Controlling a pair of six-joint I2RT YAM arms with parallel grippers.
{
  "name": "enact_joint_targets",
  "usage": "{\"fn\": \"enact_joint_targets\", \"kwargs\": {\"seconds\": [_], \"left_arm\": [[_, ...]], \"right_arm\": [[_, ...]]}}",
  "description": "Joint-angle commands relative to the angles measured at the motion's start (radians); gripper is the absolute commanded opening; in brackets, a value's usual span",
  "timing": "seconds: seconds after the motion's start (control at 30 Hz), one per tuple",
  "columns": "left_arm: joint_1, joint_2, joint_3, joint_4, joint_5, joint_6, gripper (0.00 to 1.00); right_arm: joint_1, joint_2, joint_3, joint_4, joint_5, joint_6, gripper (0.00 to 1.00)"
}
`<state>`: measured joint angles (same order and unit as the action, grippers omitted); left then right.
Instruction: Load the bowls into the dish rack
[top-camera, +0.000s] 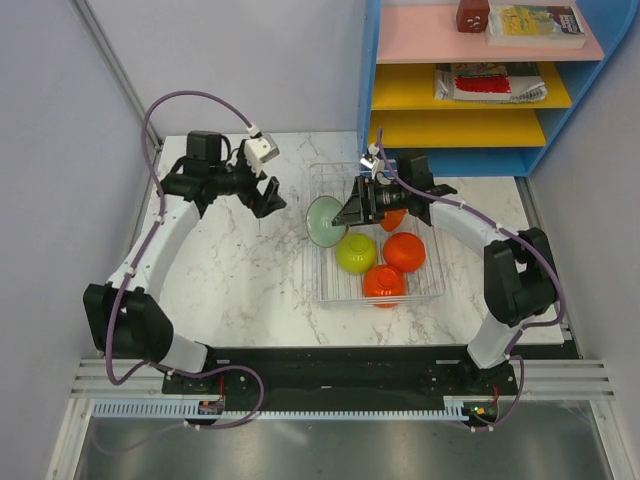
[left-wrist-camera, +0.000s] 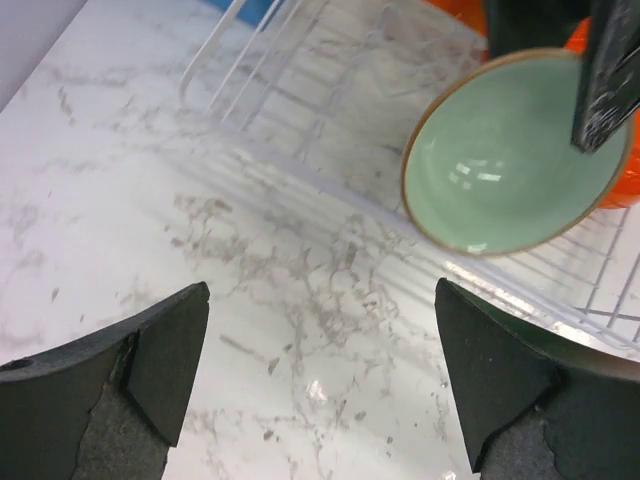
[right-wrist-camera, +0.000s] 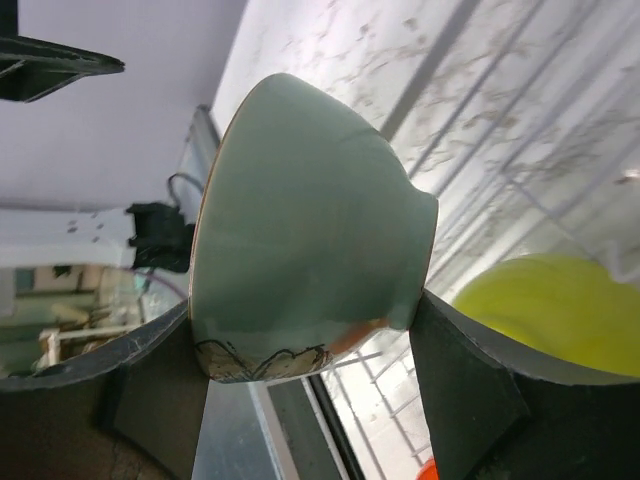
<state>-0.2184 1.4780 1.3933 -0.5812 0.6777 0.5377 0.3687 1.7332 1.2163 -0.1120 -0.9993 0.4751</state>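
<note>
Bowls already in the dish rack (top-camera: 335, 180), by our count from the overhead view, are a yellow-green bowl (top-camera: 355, 252) and orange-red bowls (top-camera: 405, 252) grouped in its near half, with a further orange-red one partly hidden beneath the right arm; we find no white bowl in any view. We record the right gripper (top-camera: 347, 214) clamped on the sage-green bowl (top-camera: 322, 221), one finger crossing the inside and the other, as far as we can tell, bearing on the outer wall near the foot. The bowl is held on its side at the rack's left edge, mouth turned toward the left arm; whether it touches the wires we cannot tell. The left gripper (top-camera: 268, 196) hovers over the marble table (top-camera: 230, 270) beside the rack, fingers wide apart and carrying nothing. We judge the step in hand to be placement. To do it well, we advise carrying the bowl inward over the free ribs in the far-left portion, keeping off the yellow-green bowl, lowering it until the rim seats between two ribs, and parting the fingers only once the wires bear the weight, since the glossy wall may slip
</note>
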Motion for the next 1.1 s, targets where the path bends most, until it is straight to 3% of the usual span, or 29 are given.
{"fn": "enact_joint_targets", "kwargs": {"seconds": [0.0,0.33,0.67,1.07], "left_arm": [[0.1,-0.109,-0.091,0.044,-0.069,-0.081,1.0],[0.249,-0.237,-0.342,0.08,-0.159,-0.133,1.0],[0.315,-0.289,-0.484,0.083,-0.248,-0.148,1.0],[0.389,-0.317,-0.513,0.092,-0.225,-0.16,1.0]], "right_arm": [[-0.002,-0.081,0.14,-0.112,0.244,-0.114,0.0],[0.065,-0.08,0.342,-0.265,0.815,-0.177,0.0],[0.321,-0.032,0.402,-0.314,1.442,-0.364,0.0],[0.403,0.02,0.401,-0.287,1.659,-0.443,0.0]]}}
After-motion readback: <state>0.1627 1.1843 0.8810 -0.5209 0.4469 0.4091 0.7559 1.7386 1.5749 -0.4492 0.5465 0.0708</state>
